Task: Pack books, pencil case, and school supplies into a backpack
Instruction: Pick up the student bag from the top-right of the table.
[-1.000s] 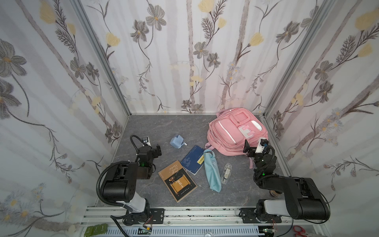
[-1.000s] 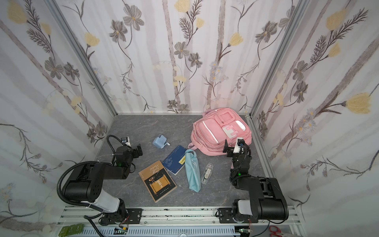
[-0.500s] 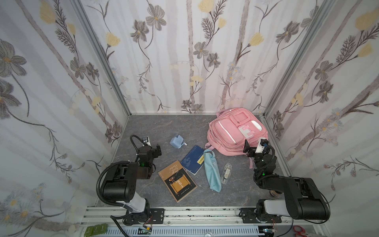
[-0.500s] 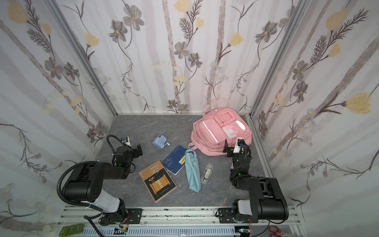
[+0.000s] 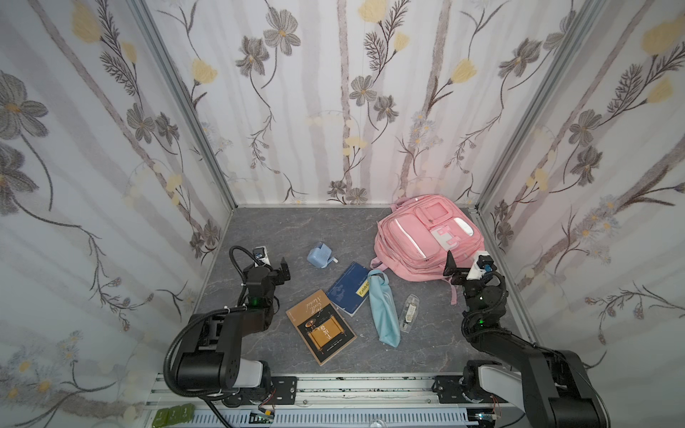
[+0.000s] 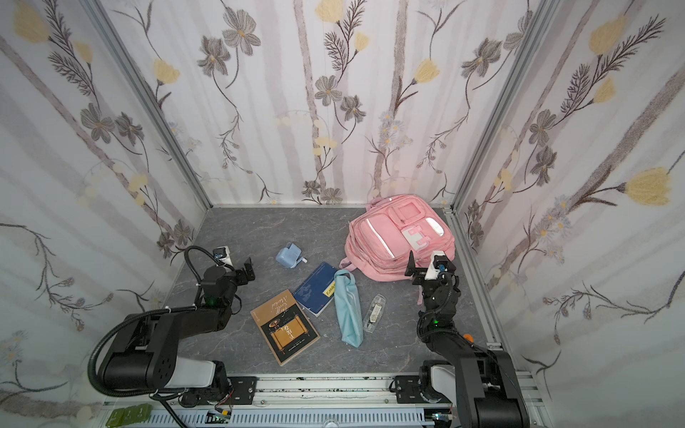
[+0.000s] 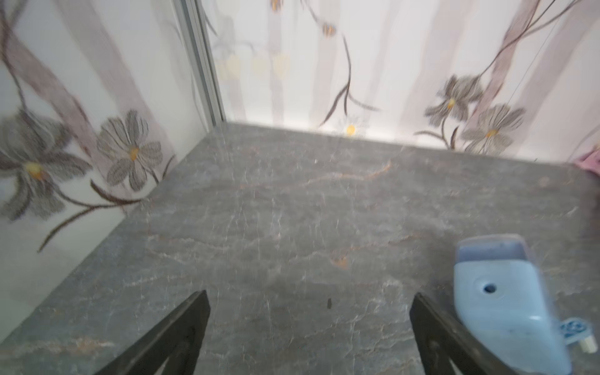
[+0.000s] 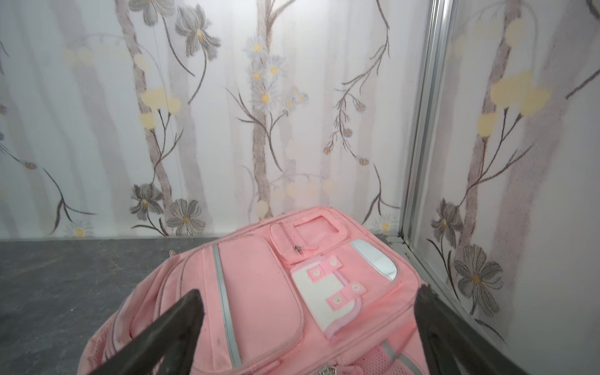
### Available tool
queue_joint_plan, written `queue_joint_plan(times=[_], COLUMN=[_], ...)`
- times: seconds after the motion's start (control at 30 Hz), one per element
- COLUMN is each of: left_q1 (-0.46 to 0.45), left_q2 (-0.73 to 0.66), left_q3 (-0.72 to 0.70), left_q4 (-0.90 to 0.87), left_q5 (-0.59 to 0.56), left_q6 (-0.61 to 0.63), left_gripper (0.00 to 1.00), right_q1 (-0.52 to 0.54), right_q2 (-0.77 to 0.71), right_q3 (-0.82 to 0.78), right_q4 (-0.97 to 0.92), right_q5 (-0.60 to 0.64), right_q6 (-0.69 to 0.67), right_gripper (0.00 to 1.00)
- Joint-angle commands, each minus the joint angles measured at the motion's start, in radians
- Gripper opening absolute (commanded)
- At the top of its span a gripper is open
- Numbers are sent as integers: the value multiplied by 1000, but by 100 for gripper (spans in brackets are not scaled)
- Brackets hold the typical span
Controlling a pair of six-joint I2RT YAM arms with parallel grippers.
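In both top views the pink backpack lies flat at the back right, pockets up. On the mid floor lie the brown book, the navy book, the light-blue pencil case overlapping the navy book's edge, and a clear oblong case. A pale-blue boxy item sits just right of my open, empty left gripper. My right gripper hovers open over the backpack's near end.
Flowered walls close in the grey marbled floor on three sides, with metal corner posts. A rail carrying both arm bases runs along the front edge. Bare floor lies at the back left.
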Motion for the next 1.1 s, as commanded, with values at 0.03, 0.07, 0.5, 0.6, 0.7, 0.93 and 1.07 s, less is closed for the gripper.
queue_joint_plan(times=[0.03, 0.07, 0.5, 0.6, 0.7, 0.93, 1.07], left_q1=[-1, -2, -137, -202, -277, -413, -461], left_q2=[-204, -256, -323, -227, -122, 108, 310], left_q3=[73, 109, 700, 856, 994, 1205, 1399], left_q4=[-264, -346, -1101, -1261, -1387, -1446, -1524], left_q5=[10, 14, 64, 43, 29, 99, 135], left_q6=[9, 6, -206, -258, -310, -416, -461], left_gripper=[97, 96, 79, 77, 76, 76, 76], right_q1=[26, 35, 87, 94, 94, 63, 14], right_q2=[-132, -164, -158, -128, -91, 37, 163], right_q3=[103, 136, 610, 690, 755, 827, 877], right_q4=[-355, -438, -1158, -1281, -1376, -1414, -1405], right_q5=[3, 6, -73, -79, -79, -82, -151], right_q6=[15, 38, 400, 431, 454, 550, 620], right_gripper=[99, 98, 87, 88, 91, 90, 83])
